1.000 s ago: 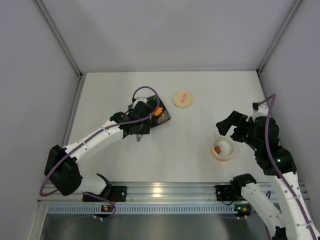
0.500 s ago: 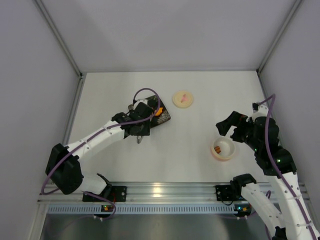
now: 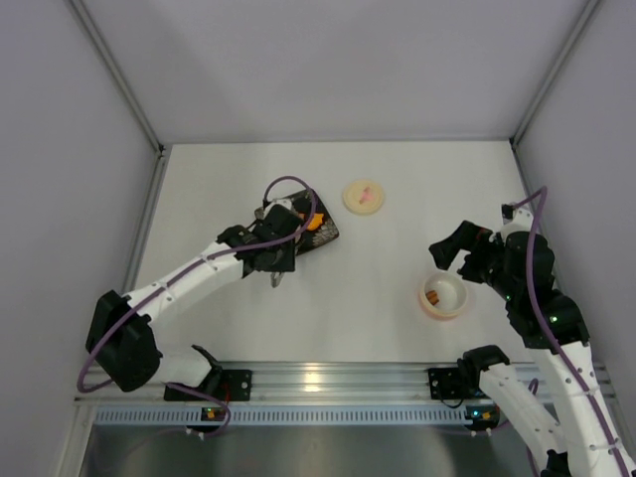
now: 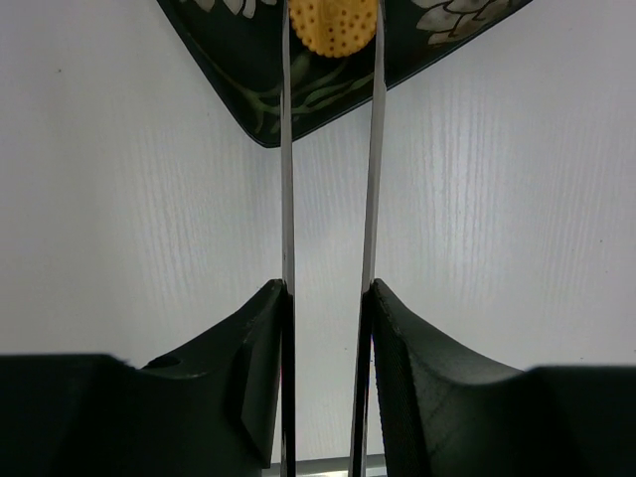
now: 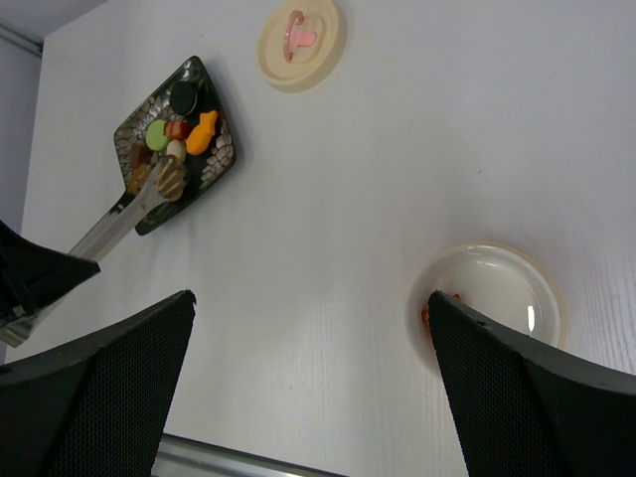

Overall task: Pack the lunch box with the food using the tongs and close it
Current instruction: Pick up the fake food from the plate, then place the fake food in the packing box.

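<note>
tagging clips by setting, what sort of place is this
Likely a robot lab test cell: white table boxed in by grey panels, two arms bolted to a metal rail, small food on a plate.

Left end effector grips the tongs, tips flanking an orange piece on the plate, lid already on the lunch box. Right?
No, the lid is off: it lies beside the plate, apart from the open lunch box, as top external shows. The rest holds: the left end effector grips the tongs, tips flanking an orange piece on the plate.
</note>
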Controlling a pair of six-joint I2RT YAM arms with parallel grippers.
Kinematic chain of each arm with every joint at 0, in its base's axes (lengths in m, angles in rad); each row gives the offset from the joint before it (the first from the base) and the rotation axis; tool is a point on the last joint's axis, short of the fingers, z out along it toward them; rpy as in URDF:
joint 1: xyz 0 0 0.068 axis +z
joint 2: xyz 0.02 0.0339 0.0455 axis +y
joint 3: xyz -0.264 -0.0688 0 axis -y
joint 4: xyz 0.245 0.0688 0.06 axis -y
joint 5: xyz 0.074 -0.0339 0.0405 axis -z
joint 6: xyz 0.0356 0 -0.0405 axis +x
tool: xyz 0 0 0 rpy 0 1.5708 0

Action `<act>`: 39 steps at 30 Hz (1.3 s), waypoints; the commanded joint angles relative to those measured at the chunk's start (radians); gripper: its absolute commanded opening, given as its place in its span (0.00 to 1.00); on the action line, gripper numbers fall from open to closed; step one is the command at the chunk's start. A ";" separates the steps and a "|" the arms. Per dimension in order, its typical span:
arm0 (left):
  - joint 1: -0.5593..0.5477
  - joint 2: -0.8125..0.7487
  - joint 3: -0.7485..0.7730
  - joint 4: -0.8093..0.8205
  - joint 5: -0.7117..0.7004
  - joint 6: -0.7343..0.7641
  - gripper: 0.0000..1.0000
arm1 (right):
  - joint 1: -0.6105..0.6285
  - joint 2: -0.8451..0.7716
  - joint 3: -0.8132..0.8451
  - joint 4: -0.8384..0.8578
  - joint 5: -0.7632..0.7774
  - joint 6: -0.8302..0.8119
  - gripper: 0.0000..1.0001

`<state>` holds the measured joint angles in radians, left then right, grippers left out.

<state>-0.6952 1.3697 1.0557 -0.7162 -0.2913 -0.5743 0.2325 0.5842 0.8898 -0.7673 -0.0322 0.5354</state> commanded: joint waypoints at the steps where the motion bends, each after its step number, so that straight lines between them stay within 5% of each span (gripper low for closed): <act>1: -0.004 -0.063 0.079 -0.020 -0.002 0.014 0.24 | -0.015 0.006 0.003 0.060 -0.008 0.001 1.00; 8: -0.069 -0.084 0.182 -0.080 -0.012 0.042 0.23 | -0.015 0.008 0.006 0.062 -0.008 0.005 0.99; 16: -0.427 0.076 0.392 -0.097 -0.110 0.021 0.24 | -0.015 0.003 0.050 0.019 0.028 0.000 0.99; 23: -0.575 0.242 0.547 -0.042 -0.080 0.034 0.24 | -0.015 -0.018 0.093 -0.035 0.090 -0.011 1.00; 39: -0.664 0.439 0.681 0.031 0.017 0.064 0.30 | -0.015 -0.040 0.127 -0.092 0.147 -0.017 0.99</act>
<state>-1.3575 1.8095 1.6871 -0.7479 -0.2874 -0.5213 0.2325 0.5560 0.9783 -0.8257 0.0902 0.5316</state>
